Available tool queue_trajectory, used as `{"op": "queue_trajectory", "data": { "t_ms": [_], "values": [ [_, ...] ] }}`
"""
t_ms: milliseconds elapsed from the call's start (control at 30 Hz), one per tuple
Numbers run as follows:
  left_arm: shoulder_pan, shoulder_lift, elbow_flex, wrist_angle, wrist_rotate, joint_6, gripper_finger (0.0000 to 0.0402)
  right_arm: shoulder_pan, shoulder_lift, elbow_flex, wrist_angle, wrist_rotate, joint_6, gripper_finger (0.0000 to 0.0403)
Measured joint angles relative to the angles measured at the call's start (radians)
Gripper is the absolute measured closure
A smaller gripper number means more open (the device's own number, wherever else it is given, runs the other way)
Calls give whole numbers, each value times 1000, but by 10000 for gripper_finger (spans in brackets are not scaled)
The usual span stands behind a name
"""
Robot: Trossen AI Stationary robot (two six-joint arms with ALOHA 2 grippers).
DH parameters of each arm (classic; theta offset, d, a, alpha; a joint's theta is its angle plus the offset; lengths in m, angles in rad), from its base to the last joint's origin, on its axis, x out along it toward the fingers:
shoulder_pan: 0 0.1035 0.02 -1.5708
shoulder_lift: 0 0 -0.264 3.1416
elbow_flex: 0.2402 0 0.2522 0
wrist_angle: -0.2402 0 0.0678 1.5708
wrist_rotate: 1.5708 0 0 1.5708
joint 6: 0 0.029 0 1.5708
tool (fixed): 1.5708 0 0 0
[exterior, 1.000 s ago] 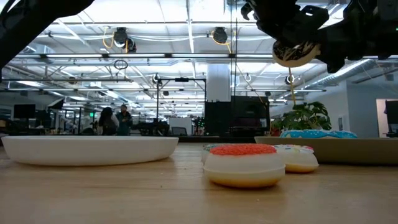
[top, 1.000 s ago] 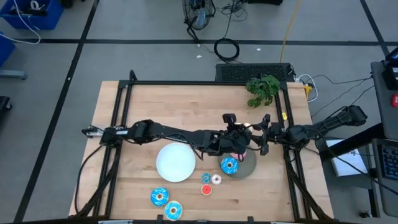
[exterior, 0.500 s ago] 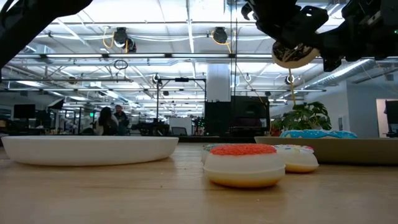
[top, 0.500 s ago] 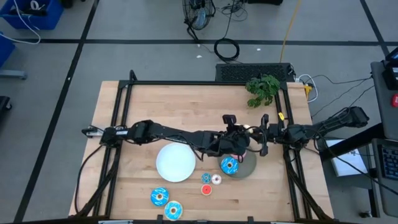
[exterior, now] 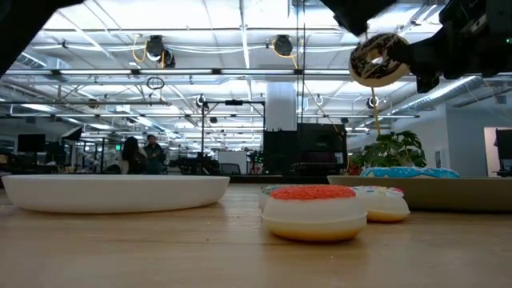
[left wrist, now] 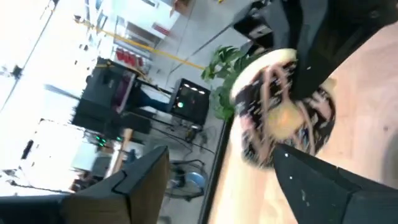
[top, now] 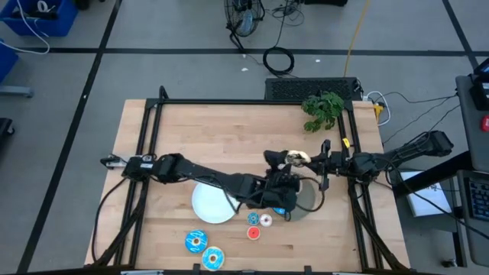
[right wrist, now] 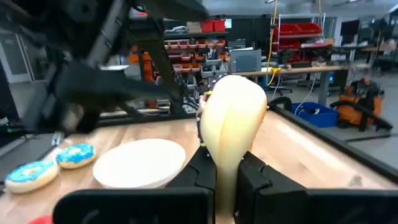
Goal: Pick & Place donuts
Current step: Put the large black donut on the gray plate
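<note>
Two pincers meet above the bench [top: 168, 137]: the right pincer [top: 306, 160] has clamped onto the brown sprinkled donut [exterior: 378, 59], while the left pincer [top: 279, 187] has spread apart and withdrawn toward the grey plate [top: 309, 200] (a completed handover, apparently). Only the low view shows the donut hanging well clear of the plates.

From up top my left arm runs from the left edge toward centre frame, and the left gripper [top: 276, 191] has its fingers spread wide, holding nothing. My right arm comes in from the right edge, and the right gripper [top: 302, 160] is pinched tight on the brown donut [top: 295, 157], just right of centre.
</note>
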Motion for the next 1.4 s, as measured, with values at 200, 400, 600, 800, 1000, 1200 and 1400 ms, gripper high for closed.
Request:
{"op": "queue_trajectory", "data": {
  "t_ms": [200, 400, 600, 800, 1000, 1200, 1400],
  "values": [
    [3, -113, 1, -514, 88, -488, 153, 0, -3, 33, -137, 0, 71, 395],
    [-8, -185, 0, -694, 144, -546, 260, 2, -2, 36, -136, -1, 69, 395],
    [6, -346, 0, -693, 358, -474, 387, 2, -2, 36, -128, -1, 55, 395],
    [3, -573, 1, -718, 377, -546, 395, 2, -2, 36, -134, -5, 68, 395],
    [-15, -771, -108, -726, 503, -593, 396, 2, -2, 36, -137, -31, 66, 395],
    [-29, -1040, -507, -550, 428, -676, 398, 2, -1, 36, -137, -34, 57, 395],
    [17, -1292, -1140, 137, 830, -386, 399, 2, -1, 36, -111, -32, 49, 395]
  ]
}}
